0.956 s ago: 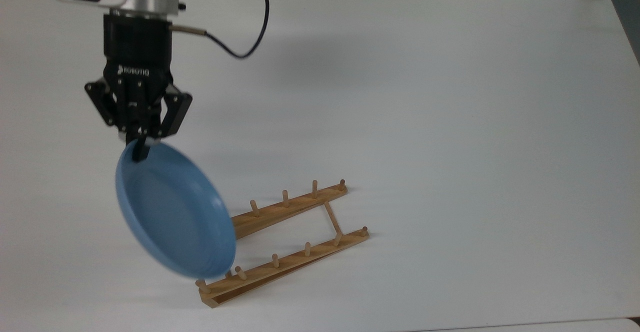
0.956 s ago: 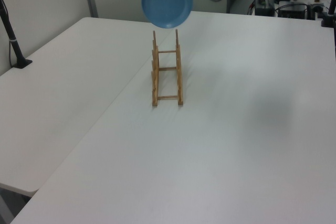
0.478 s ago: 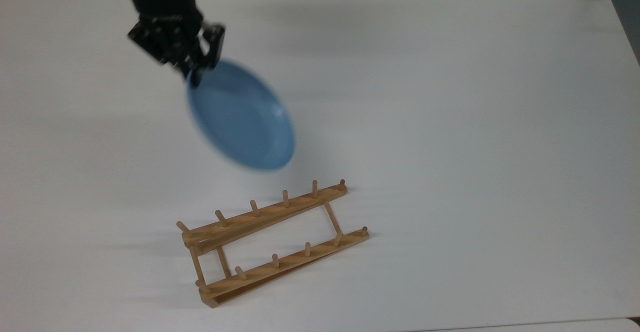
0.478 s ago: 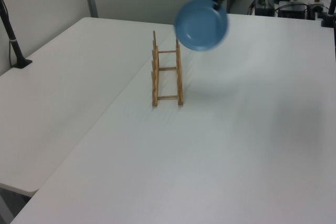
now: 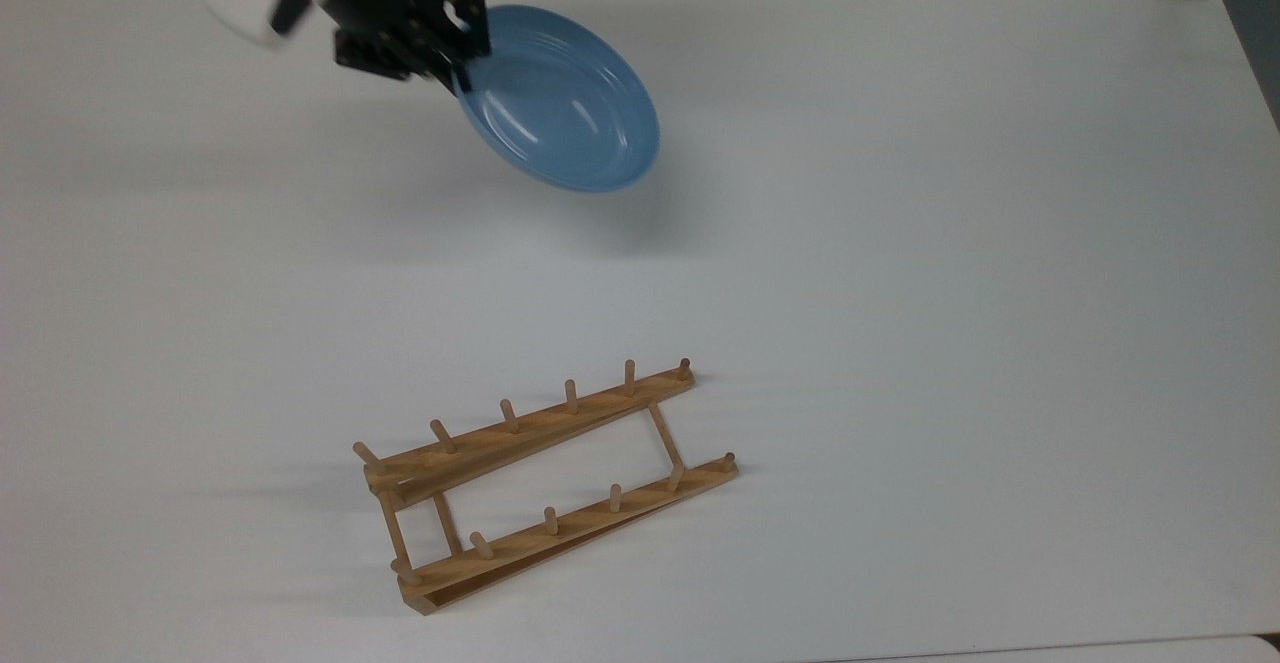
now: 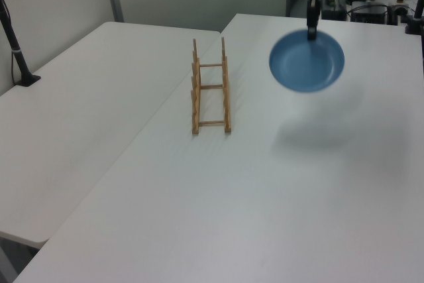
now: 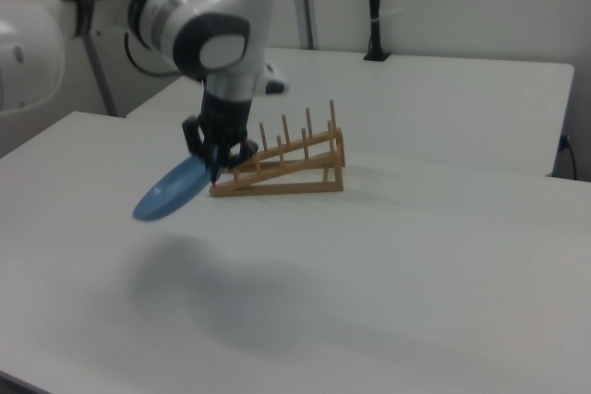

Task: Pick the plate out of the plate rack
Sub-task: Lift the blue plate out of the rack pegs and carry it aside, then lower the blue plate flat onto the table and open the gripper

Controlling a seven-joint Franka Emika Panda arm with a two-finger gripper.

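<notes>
Gripping plate (image 5: 560,103) rim, tilted, hollow up, clear of plate rack (image 5: 545,488).

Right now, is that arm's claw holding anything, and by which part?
Yes: the gripper holds the blue plate by its rim, in the air above the table.

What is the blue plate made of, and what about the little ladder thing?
The plate looks like plastic: even light blue, smooth, slightly shiny, with faint moulded rings. The plate rack looks like unpainted wood: light brown rails, thin crossbars, short pegs, matte finish.
</notes>
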